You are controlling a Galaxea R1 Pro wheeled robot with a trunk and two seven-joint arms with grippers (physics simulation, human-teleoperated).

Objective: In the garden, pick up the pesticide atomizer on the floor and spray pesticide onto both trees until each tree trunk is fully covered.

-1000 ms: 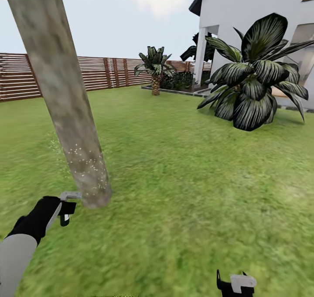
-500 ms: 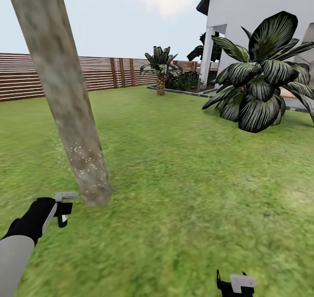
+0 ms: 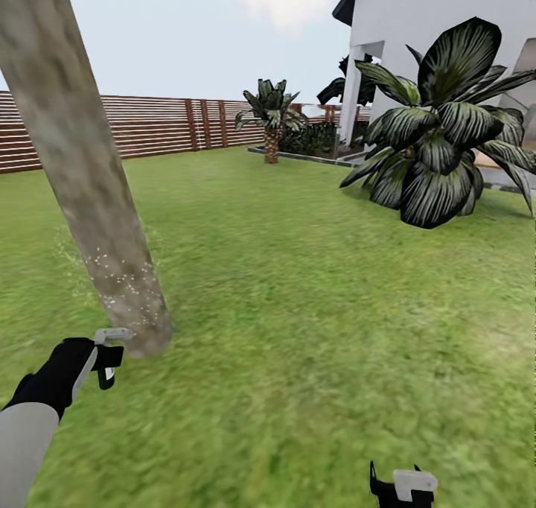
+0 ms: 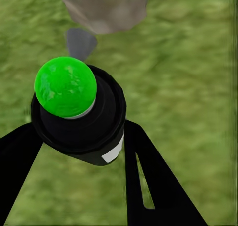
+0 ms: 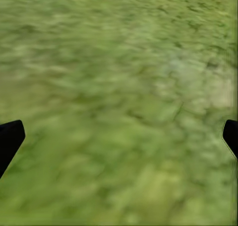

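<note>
A thick, pale grey-brown mottled tree trunk leans up from the lawn at the left, with fine white specks low on it. My left gripper hangs just short of the trunk's base, shut on the pesticide atomizer. In the left wrist view the atomizer is a black bottle with a white band and a bright green tip, held between the black fingers and pointing at the trunk base. My right gripper is low over bare grass, and its tips stand wide apart, open.
A broad striped-leaf plant stands at the right in front of a white house. A small palm and a brown slat fence edge the far lawn. Open grass spreads to the right of the trunk.
The whole picture has shifted, so the camera moved; the trunk now sits further left in view. My left gripper keeps its hold on the atomizer near the trunk base. The right gripper is unchanged.
</note>
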